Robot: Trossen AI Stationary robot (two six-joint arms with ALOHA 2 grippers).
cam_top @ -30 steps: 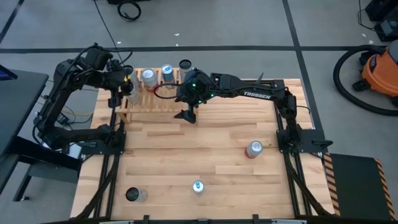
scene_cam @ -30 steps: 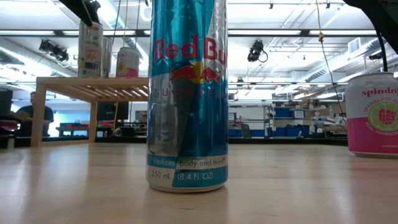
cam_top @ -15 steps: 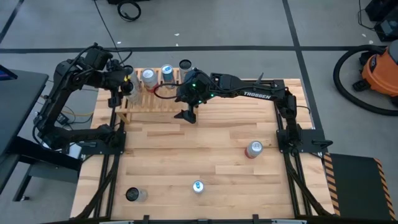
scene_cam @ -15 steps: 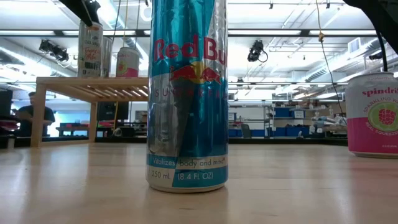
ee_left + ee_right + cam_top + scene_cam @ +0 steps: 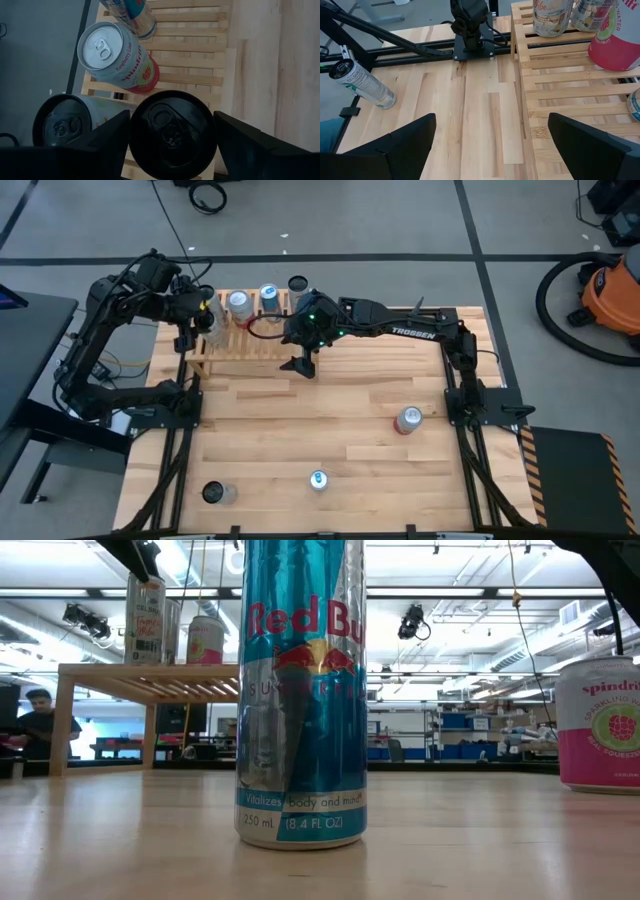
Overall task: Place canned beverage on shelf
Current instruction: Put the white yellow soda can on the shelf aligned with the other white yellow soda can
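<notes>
The wooden slatted shelf (image 5: 255,345) stands at the table's far left. Several cans stand on it, among them a raspberry-lime can (image 5: 117,57) and a grey-topped can (image 5: 62,127). My left gripper (image 5: 207,320) is over the shelf's left end, shut on a dark-topped can (image 5: 172,135), which shows in the low view as the tall pale can (image 5: 145,620). My right gripper (image 5: 490,145) hangs open above the bare planks by the shelf's near edge (image 5: 300,365), with nothing between its fingers. My left gripper pinches the can's upper wall just under the rim (image 5: 133,134) between its two fingers (image 5: 107,137), one on each side. The fingers come from above, slanting down. The can stands upright, its bottom (image 5: 145,661) on the shelf's slats.
A blue and silver can (image 5: 318,479) stands near the table's front edge, and a pink can (image 5: 408,420) stands at the right. A can (image 5: 218,493) stands upright at the near left corner. A person (image 5: 35,725) sits in the room behind.
Both arms and all cans stand as before. Only the person in the room behind has shifted a little.
</notes>
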